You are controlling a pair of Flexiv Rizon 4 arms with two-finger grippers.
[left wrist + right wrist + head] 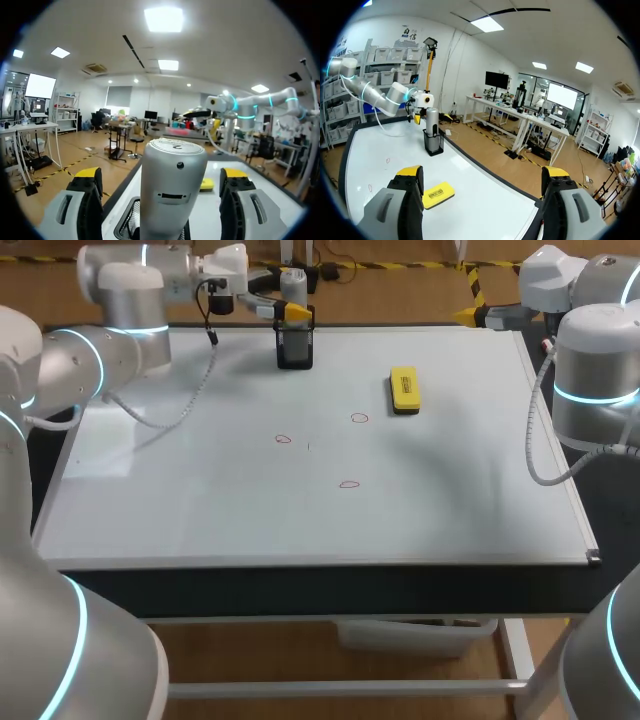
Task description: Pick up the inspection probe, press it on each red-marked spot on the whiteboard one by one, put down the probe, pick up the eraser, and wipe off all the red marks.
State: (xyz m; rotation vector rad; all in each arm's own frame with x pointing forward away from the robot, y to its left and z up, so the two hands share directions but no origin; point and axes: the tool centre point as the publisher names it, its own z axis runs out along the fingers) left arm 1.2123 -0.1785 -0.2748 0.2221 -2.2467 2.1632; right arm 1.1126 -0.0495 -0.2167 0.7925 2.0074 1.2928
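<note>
Probe is standing in its black holder at the whiteboard's far edge, not yet lifted. Left gripper is straddling it, fingers released; right gripper is hanging released, holding nothing. Pressing and wiping are waiting: 3 red marks, 1 probe, 1 eraser.

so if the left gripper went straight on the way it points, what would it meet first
The inspection probe. It stands in its black holder, already between the left gripper's open fingers, with gaps on both sides. How far ahead of the palm it sits is unclear.
</note>
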